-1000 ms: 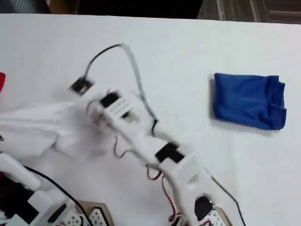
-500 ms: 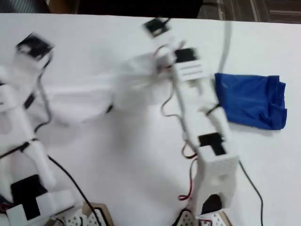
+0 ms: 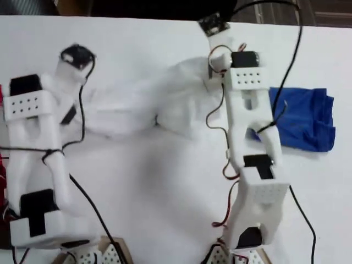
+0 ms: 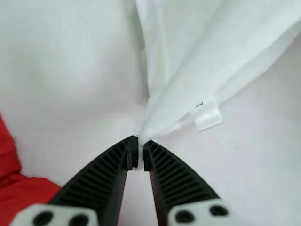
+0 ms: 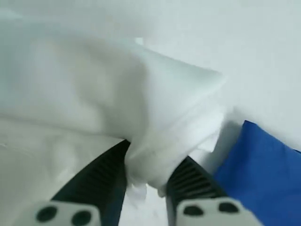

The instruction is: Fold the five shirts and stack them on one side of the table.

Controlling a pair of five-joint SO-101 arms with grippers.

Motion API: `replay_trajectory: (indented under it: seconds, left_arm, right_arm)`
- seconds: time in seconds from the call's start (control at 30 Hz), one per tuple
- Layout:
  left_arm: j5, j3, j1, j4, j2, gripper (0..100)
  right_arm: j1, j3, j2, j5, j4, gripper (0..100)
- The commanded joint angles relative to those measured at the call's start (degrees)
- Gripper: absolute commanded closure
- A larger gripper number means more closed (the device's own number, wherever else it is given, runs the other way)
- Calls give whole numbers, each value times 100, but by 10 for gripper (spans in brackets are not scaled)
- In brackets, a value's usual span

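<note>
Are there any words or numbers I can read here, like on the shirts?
Tag on the white shirt: a tiny dark mark, too small and blurred to read.
Blue shirt: no words or numbers to be seen.

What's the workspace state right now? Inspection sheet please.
Surface: white tabletop, unmarked where visible.
Job's things: white cloth shirt stretched between both arms; folded blue cloth shirt lying at the right; red fabric at the left edge.
Clutter: nothing seen.
Grippers: left gripper pinching a shirt edge; right gripper clamped on bunched white fabric.
Cables: black cable trailing across the table; red wires on the right arm.
Surroundings: dark floor beyond the far edge.
</note>
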Motion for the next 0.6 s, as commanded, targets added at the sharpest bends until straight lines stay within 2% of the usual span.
replay_trajectory:
  seconds: [0.0,0.07,0.1,0.2,0.37,0.47,0.57]
  left_arm:
    - [53,330,-53,-422,97,976]
    - [88,470,-62,-615,149,976]
    - [97,523,-79,-695,158,976]
    - [105,585,-97,-862,158,976]
    - [413,435,-105,-1222,141,976]
    - [457,312,-167,-1222,158,976]
    - [422,303,-185,-1257,167,976]
  right_arm:
    - [-13,-114,22,44,119,762]
    - [-4,-299,-13,44,488,658]
    - [-31,-360,-75,44,840,637]
    - [-145,-378,-347,44,1631,659]
    - [-119,-334,-1191,-18,1965,669]
    - [-180,554,-2088,9,1982,691]
    - [-646,2374,-3073,62,1938,730]
